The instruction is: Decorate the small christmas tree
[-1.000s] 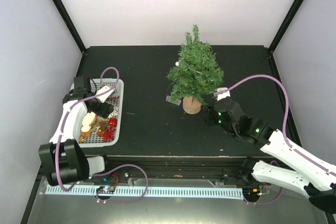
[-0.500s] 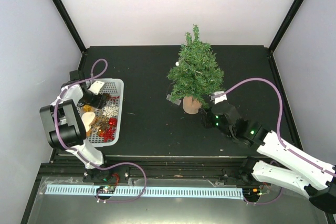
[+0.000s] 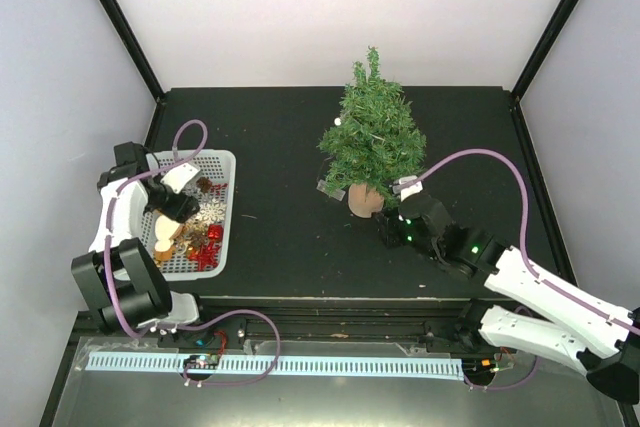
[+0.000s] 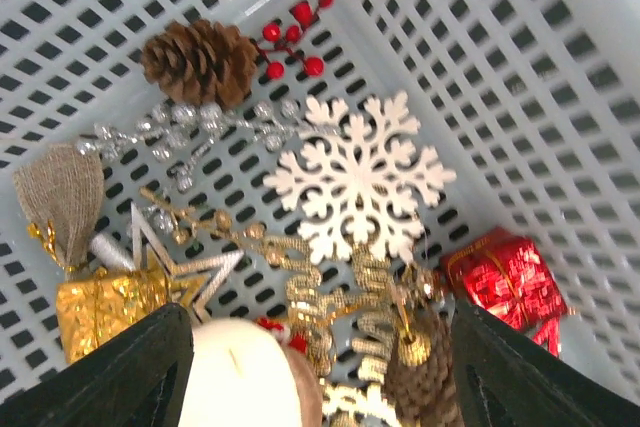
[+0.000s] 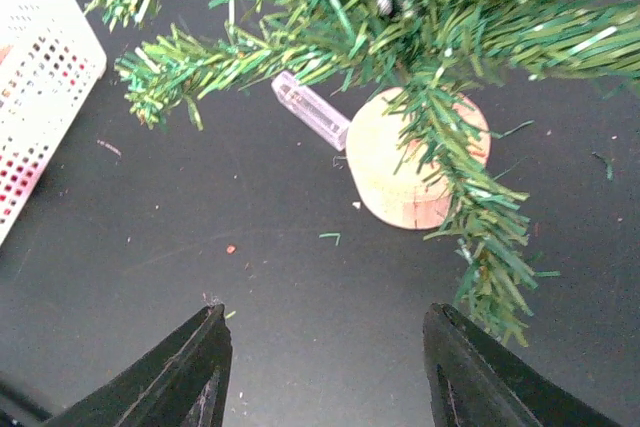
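Right now the left gripper (image 4: 320,367) is hovering low over the basket (image 4: 520,67) at the table's (image 3: 280,237) left edge, its jaws spread wide and clamped on nothing. It is probably choosing an ornament. A white snowflake (image 4: 357,175) is lying flat just ahead of it, with a pinecone (image 4: 198,62) further on, a red gift (image 4: 505,277) beside one finger and a gold gift (image 4: 100,312) by the other.

The tree (image 3: 372,137) is standing upright on its stump (image 5: 415,172) mid-table, well apart from the basket, with a clear plastic box (image 5: 312,110) lying beside the stump. The right gripper (image 5: 325,367) is waiting near the stump with its jaws apart and empty, likely so it can steady the tree or take an ornament when one is being brought across. No basket ornament is hanging on the branches yet, as far as these views are showing.
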